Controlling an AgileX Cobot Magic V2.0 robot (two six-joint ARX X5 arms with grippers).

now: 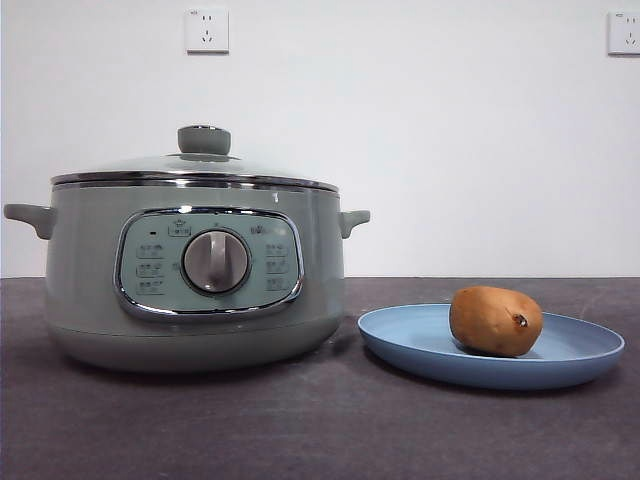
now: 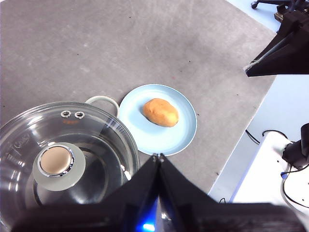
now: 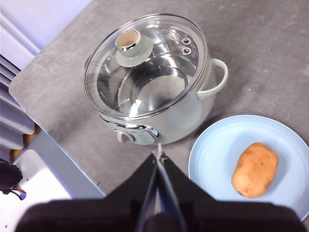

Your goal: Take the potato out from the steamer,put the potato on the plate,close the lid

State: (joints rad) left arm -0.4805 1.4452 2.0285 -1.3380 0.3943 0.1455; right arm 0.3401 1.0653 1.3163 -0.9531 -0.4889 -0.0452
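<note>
The potato [image 1: 495, 320] [image 2: 161, 112] [image 3: 255, 169] lies on the light-blue plate [image 1: 420, 345] [image 2: 140, 137] [image 3: 217, 145], to the right of the steamer [image 1: 90, 270] [image 3: 186, 116]. The glass lid [image 1: 190, 170] [image 2: 29, 130] [image 3: 159, 87] rests shut on the steamer, its green knob [image 1: 204, 139] [image 2: 59, 166] [image 3: 132, 46] upright. My left gripper [image 2: 159, 156] hangs high above the lid's edge and the plate, jaws shut and empty. High over the table, my right gripper [image 3: 159, 155] is shut with nothing in it, above the steamer's front. Neither gripper appears in the front view.
The dark grey table [image 1: 320, 430] spreads around the pot and plate. A white wall with two sockets [image 1: 207, 30] stands behind. The other arm [image 2: 282, 48] shows dark at the left wrist view's corner. A white stand with cables [image 2: 270, 183] lies off the table's edge.
</note>
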